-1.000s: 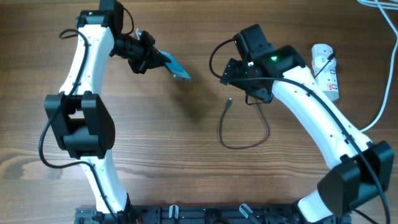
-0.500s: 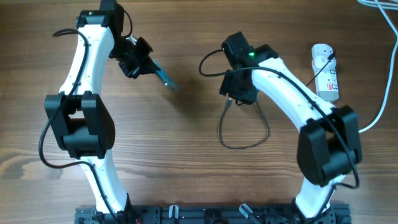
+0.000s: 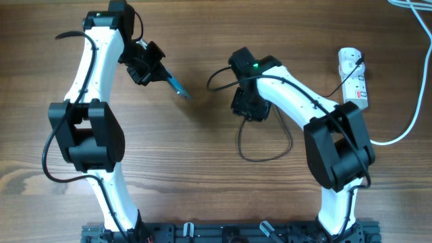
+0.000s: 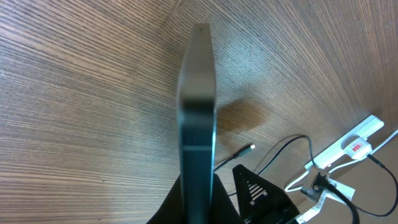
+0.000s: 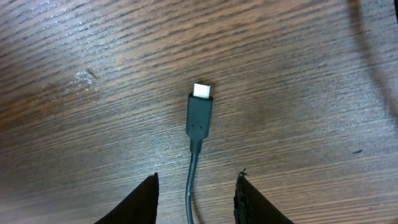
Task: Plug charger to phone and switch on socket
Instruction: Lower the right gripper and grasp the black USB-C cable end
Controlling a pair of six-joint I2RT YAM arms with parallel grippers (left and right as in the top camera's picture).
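My left arm [image 3: 100, 50] has the phone [image 3: 177, 86] clamped in its jaws, lifted off the bench [image 3: 202, 202] left of centre and turned edge-on. The charger [image 3: 264, 154] lies in a loose loop mid-bench. Its connector [image 5: 199, 115] sits flat on the wood directly under my right arm [image 3: 290, 91], metal tip pointing away from the wrist camera. The right jaws are part open, one finger on either side of the cable just behind the connector, and they grip nothing.

I judge the cable light and limp. It will not push, so I would take hold on the stiff moulded connector body and leave the metal tip proud. The body is small and smooth and could twist in the pinch. The phone is rigid and slick, and because it is held by one end, pressing the plug in may lever it.

The phone's port shows in no view, so I cannot tell which end faces out. The socket [image 3: 354, 77] lies far right with its white cord [image 3: 412, 115] trailing off. Its switch is too small to read, and I cannot tell whether the charger's plug is seated there. My right arm hides part of the cable from overhead.
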